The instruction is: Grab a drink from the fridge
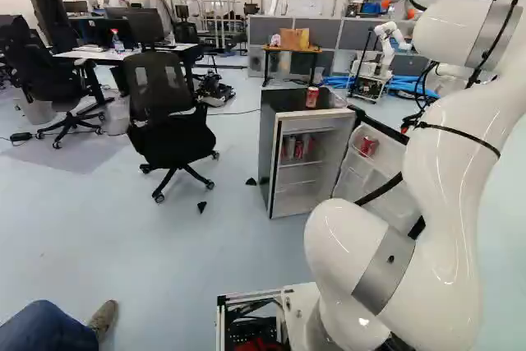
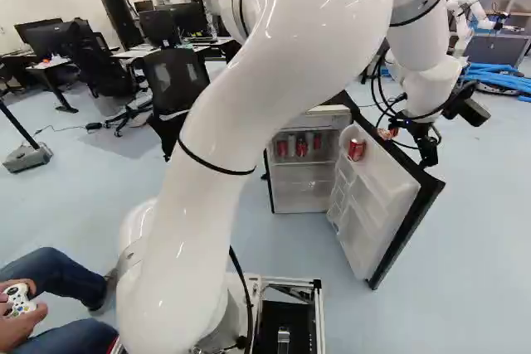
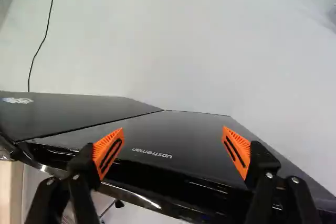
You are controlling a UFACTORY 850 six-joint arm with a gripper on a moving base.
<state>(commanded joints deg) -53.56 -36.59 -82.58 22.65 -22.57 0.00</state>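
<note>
Wrist view: pincer (image 3: pixel 172 150) spread wide, nothing pinched. Fridge door (image 3: pixel 194 135) lies ahead and under, its dark outer face running off toward the floor (image 3: pixel 184 40). No drink in sight here, so the pincer likely needs to leave this side. Best way: back off the panel, clear the upper edge, come round to the inner side without nudging the door shut.

Right base view: door swung open, pincer by its upper edge, outer side. Door can (image 2: pixel 356 150) sits high on the inner side of the door, red, probably the easiest target. More drinks inside the fridge: shelf cans (image 2: pixel 302 147) in a row, upper part. Door can looks roughly upright, long axis about vertical; slight lean may be just the view angle. Shelf cans upright, axes vertical. Which way any label faces: can't tell.

Left base view: same door can seen past the open door's inner face, near the arm (image 1: pixel 460 145). Top can (image 1: pixel 311 97) stands upright on the fridge (image 1: pixel 269 150), outside the compartment, so not the one to take. For the grab: pincer level, one finger each side of the can's middle, squeeze across the axis, gently, thin wall may dent. Then lift straight up past the door rack before pulling away, else the base may catch.
</note>
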